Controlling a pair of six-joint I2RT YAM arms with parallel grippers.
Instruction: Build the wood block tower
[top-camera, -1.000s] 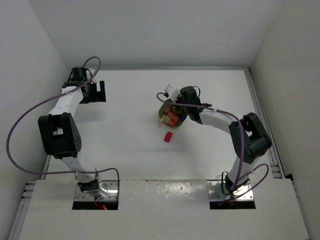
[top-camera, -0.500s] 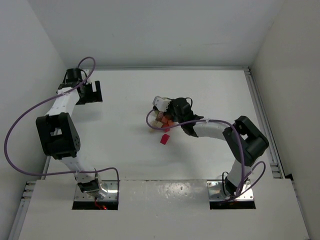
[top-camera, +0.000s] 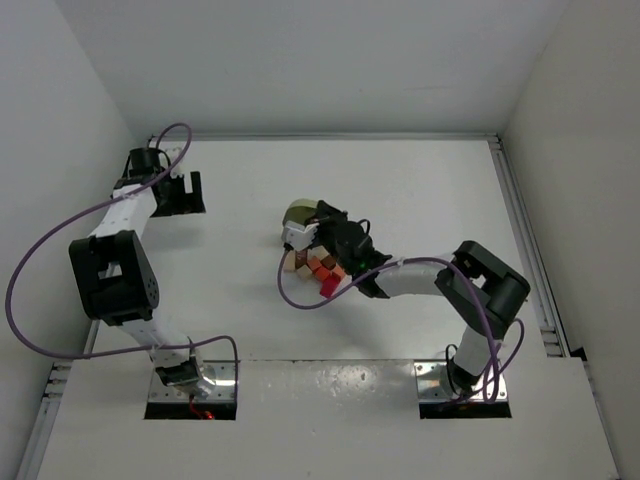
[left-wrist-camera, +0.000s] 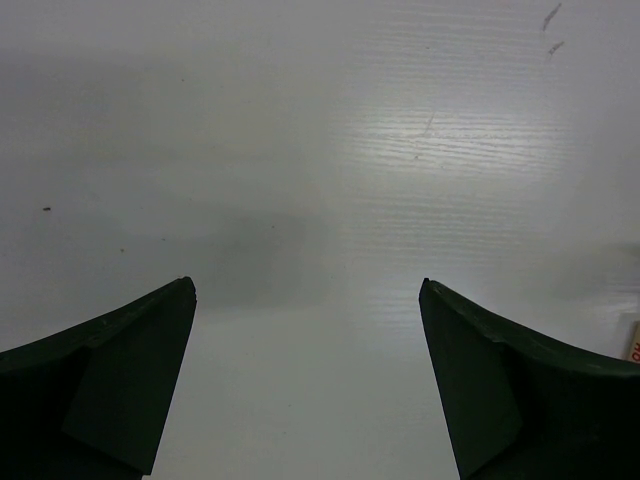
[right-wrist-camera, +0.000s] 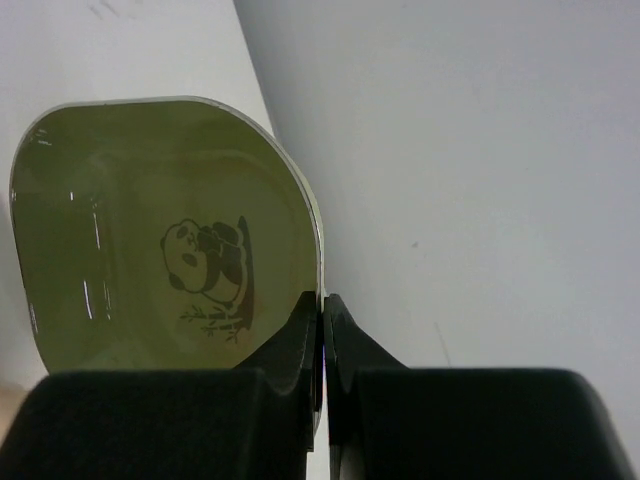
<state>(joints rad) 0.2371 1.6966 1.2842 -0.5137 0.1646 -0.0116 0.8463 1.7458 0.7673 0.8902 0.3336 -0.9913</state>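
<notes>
Item: wood blocks (top-camera: 310, 264). A loose heap of pale, orange and red cubes lies just left of centre on the worktop (top-camera: 420, 180). One red cube (top-camera: 328, 286) sits at the heap's 5 o'clock edge. Nothing is stacked yet.

Adjacent: a light green bowl (right-wrist-camera: 150, 230), tipped on edge at the heap's 11 o'clock. The right end effector (right-wrist-camera: 322, 325) is clamped on its thin rim.

Adjacent: a purple cable (top-camera: 283, 290) loops round the heap's 8 o'clock side.

Remote: the left end effector (left-wrist-camera: 305, 290), jaws wide apart over bare worktop, stands well apart at 10 o'clock.

Hazards, as judged: the bowl may slip from so slight a pinch. The rim, arm or trailing cable may sweep the cubes and scatter them. Crowded cubes may be knocked aside when one is picked.
</notes>
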